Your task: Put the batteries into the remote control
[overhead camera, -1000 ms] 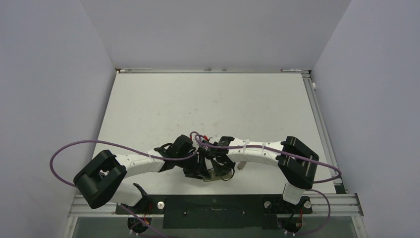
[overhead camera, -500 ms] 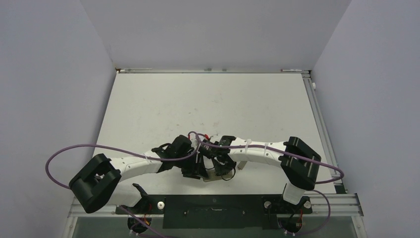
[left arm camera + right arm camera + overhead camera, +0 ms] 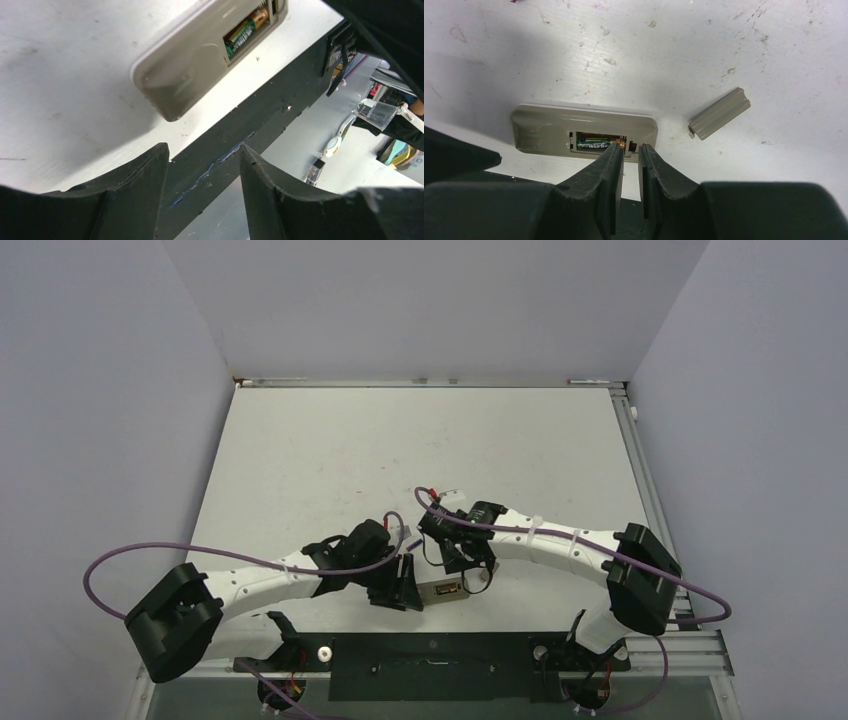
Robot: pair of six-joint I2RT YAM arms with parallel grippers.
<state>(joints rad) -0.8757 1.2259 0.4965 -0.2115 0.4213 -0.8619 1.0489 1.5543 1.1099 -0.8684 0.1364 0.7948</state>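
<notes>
The remote control (image 3: 447, 589) lies face down near the table's front edge, its greyish-beige back (image 3: 549, 127) up and the battery recess uncovered. A battery (image 3: 596, 142) with a green label and copper end (image 3: 246, 31) lies in the recess. Whether another lies beside it I cannot tell. My right gripper (image 3: 631, 147) hovers just over the recess end, open by a narrow gap with nothing between the jaws. My left gripper (image 3: 205, 150) stands open and empty, a short way off the remote's (image 3: 195, 55) other end.
The loose beige battery cover (image 3: 719, 114) lies on the table just right of the remote. The black base rail (image 3: 250, 130) runs along the table's front edge, right in front of the remote. Both arms (image 3: 560, 540) crowd the near middle of the table.
The right arm has swung rightwards and lifted off the remote, its jaws parting slightly. The left gripper has shifted slightly and opened a little. The remote now shows between them.
</notes>
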